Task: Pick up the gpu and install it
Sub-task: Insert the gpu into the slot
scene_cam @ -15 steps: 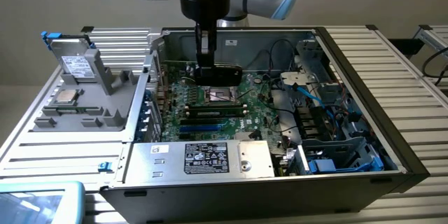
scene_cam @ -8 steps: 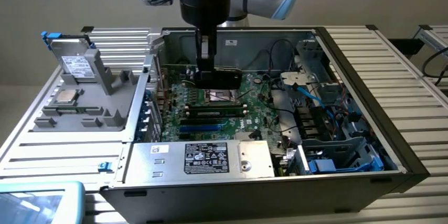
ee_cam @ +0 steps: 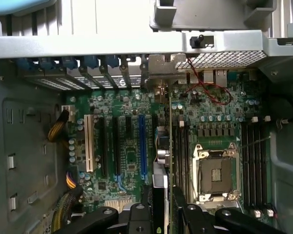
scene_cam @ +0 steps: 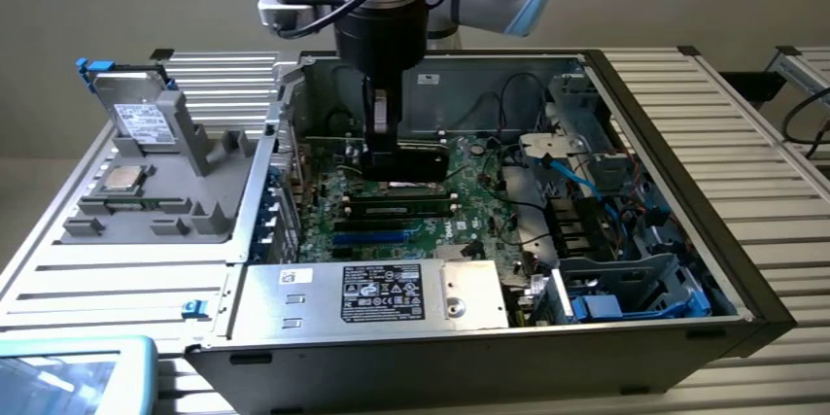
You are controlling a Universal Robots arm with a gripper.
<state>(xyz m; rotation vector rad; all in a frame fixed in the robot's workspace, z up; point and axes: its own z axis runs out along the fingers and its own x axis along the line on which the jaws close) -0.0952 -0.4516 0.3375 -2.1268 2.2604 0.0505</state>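
My gripper (scene_cam: 385,157) reaches down into the open computer case (scene_cam: 674,172), shut on the gpu (scene_cam: 423,163). The card's black cooler faces the exterior camera, and it hangs upright just over the green motherboard (scene_cam: 480,203). In the wrist view the gpu (ee_cam: 160,158) appears edge-on between my black fingers (ee_cam: 138,215). It runs along the board between the blue expansion slot (ee_cam: 142,146) and the processor socket (ee_cam: 215,171). Its silver end bracket (ee_cam: 162,73) is at the case's rear slot openings. Whether the card sits in a slot I cannot tell.
The silver power supply (scene_cam: 389,293) fills the case's front edge. Blue cables (scene_cam: 570,167) and a drive cage (scene_cam: 636,284) are at the exterior view's right. Left of the case, a grey tray (scene_cam: 194,157) carries a drive box (scene_cam: 143,121) and a processor (scene_cam: 123,179).
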